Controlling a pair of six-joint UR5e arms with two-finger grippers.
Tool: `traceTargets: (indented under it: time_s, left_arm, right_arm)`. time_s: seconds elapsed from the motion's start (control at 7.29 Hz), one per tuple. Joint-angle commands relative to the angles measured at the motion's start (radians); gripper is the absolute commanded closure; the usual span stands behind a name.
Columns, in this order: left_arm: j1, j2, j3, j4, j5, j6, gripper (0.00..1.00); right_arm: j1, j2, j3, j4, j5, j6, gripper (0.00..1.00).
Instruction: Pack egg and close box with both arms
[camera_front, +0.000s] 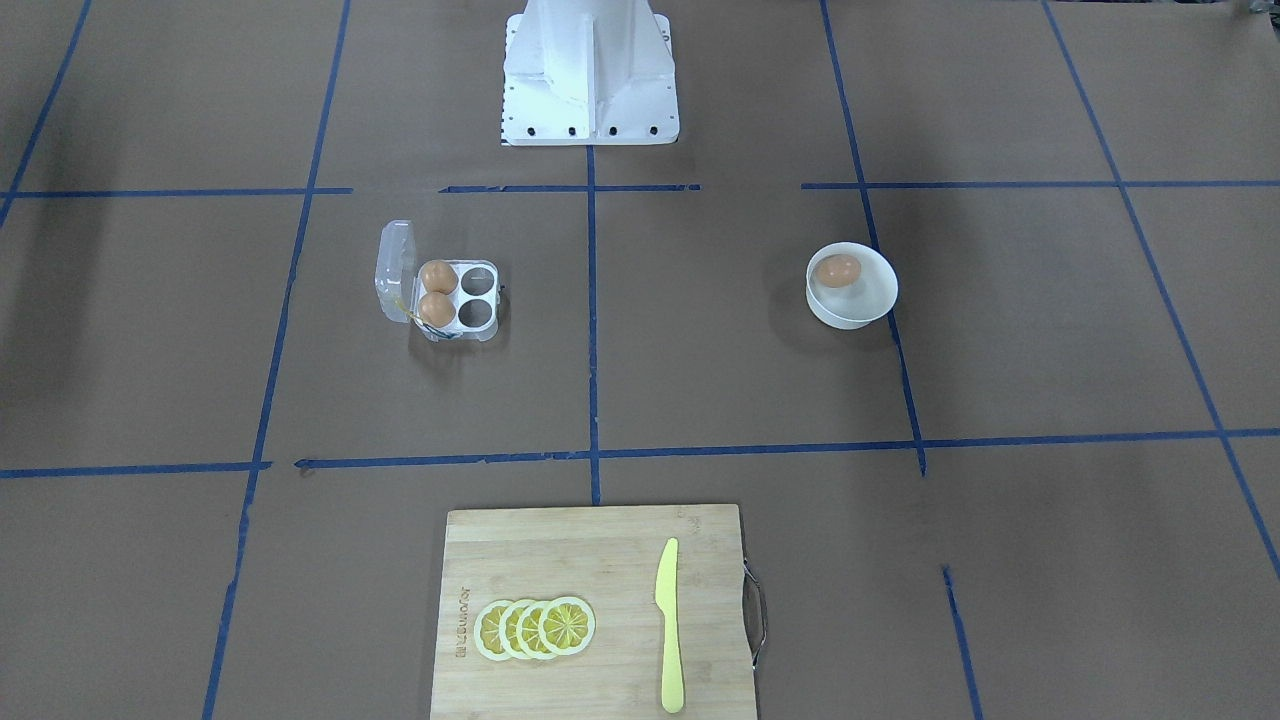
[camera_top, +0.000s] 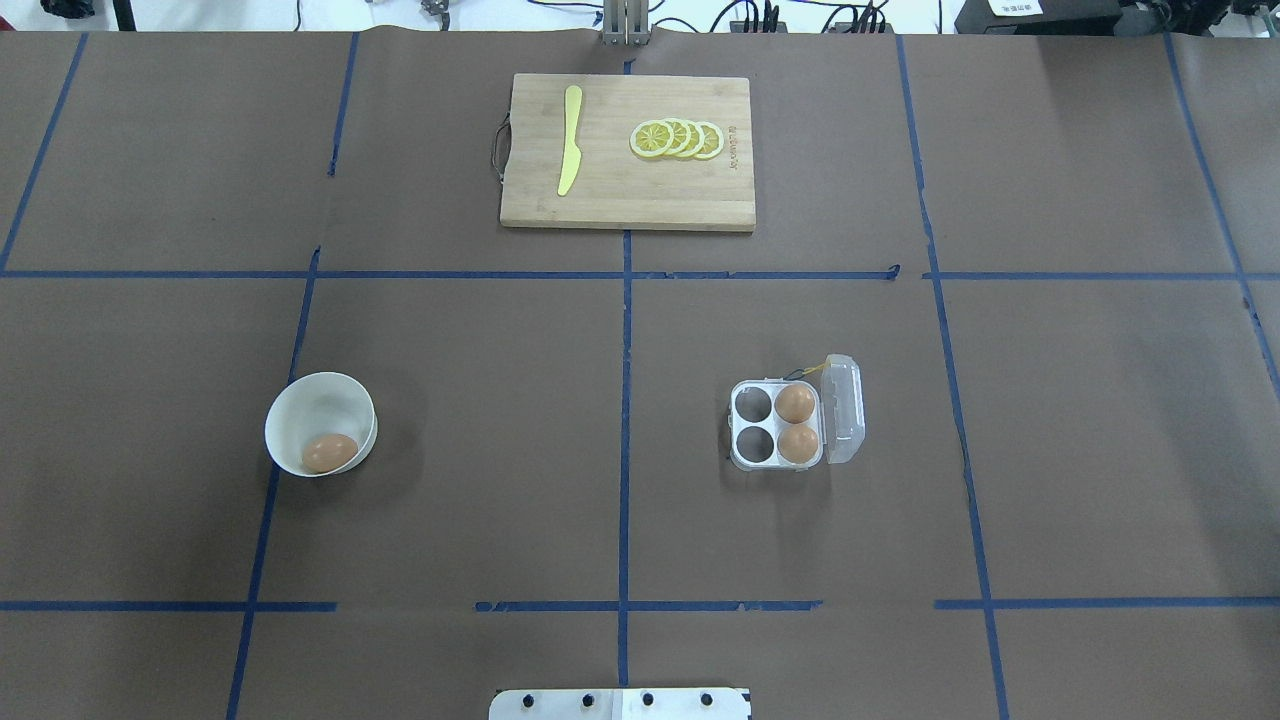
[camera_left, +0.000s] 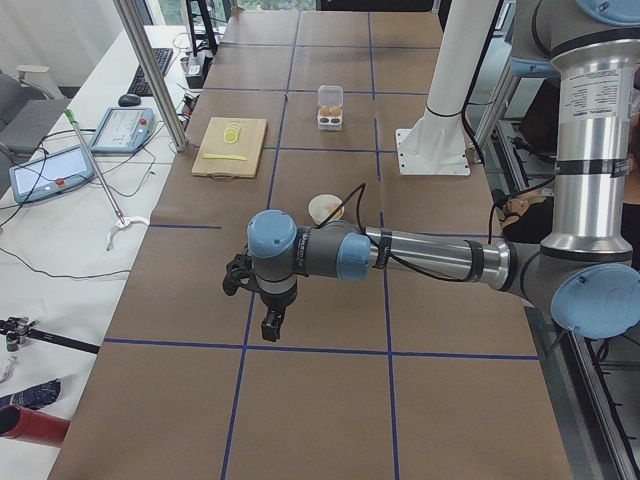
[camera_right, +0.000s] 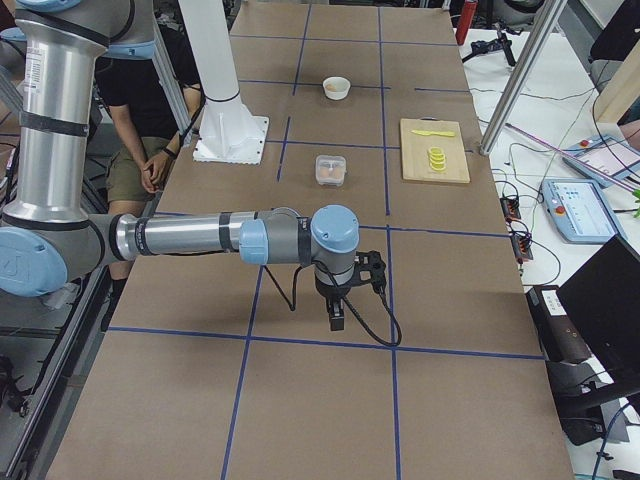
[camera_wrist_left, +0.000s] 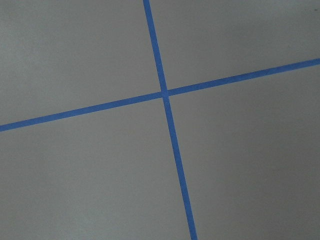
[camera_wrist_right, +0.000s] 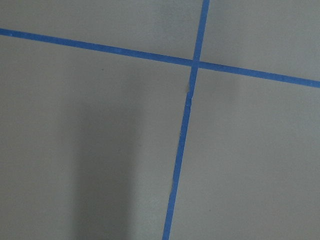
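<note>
One orange-brown egg (camera_top: 329, 452) lies in a round white bowl (camera_top: 310, 390) on my left side; it also shows in the front view (camera_front: 838, 270). The clear box (camera_top: 752, 425) stands open on my right side, lid (camera_top: 842, 410) tipped up, with two eggs (camera_top: 797, 424) in the cells beside the lid and two cells empty. My left gripper (camera_left: 268, 320) hangs over bare table far from the bowl, seen only in the left side view. My right gripper (camera_right: 337, 318) hangs far from the box, seen only in the right side view. I cannot tell whether either is open or shut.
A wooden cutting board (camera_top: 620, 190) at the far middle holds a yellow knife (camera_top: 570, 150) and lemon slices (camera_top: 678, 139). The white pedestal (camera_front: 588, 75) stands at the robot's edge. Blue tape lines cross the brown table. Both wrist views show only table and tape.
</note>
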Motion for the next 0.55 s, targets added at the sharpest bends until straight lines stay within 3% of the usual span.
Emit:
traceTargets:
  time_s: [0.0,0.41]
  left_arm:
    - [0.005,0.000,0.003,-0.004,-0.032,0.003,0.00]
    - [0.009,0.000,-0.003,-0.006,-0.034,0.002,0.00]
  right_arm:
    - [0.000,-0.003,0.000,0.002,0.002,0.000,0.00]
    - [0.000,-0.003,0.000,0.000,0.006,0.002,0.00]
